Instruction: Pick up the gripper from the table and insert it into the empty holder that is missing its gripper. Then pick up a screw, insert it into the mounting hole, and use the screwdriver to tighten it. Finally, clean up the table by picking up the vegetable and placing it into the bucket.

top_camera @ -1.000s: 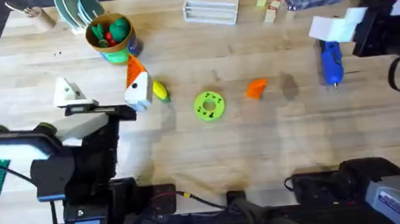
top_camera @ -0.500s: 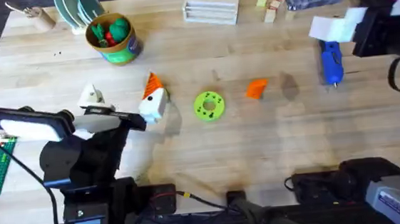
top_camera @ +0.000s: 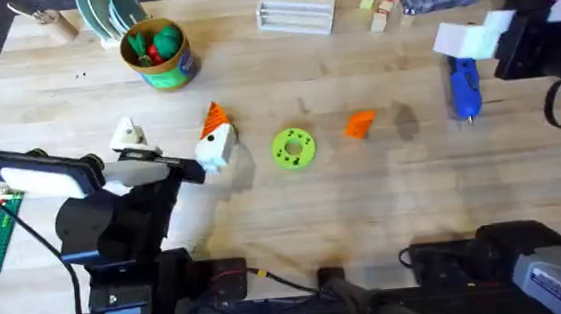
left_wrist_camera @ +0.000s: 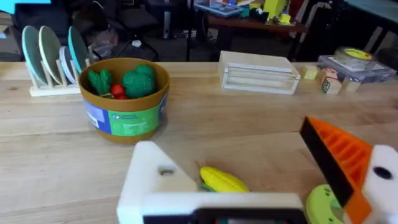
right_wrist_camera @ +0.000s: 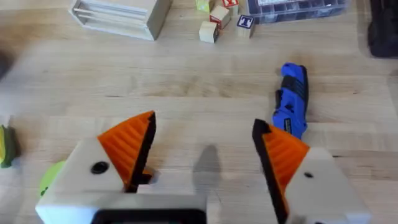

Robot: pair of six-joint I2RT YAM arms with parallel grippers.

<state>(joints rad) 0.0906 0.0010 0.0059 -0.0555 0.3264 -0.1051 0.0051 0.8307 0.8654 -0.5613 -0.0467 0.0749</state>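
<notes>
Vegetable [left_wrist_camera: 221, 180] between left end effector [left_wrist_camera: 261, 180] fingers.

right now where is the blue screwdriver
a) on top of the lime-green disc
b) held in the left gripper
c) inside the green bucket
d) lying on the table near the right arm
d: the blue screwdriver lies flat on the bare table by the right gripper, ungripped.

**Both tools spread wide above the desk**

The left tool [top_camera: 172, 150] reaches from the lower left, one finger plain white, the other orange-padded, set well apart. The right tool [right_wrist_camera: 202, 146] sits at the far right, orange pads [right_wrist_camera: 130, 140] parted.
</notes>
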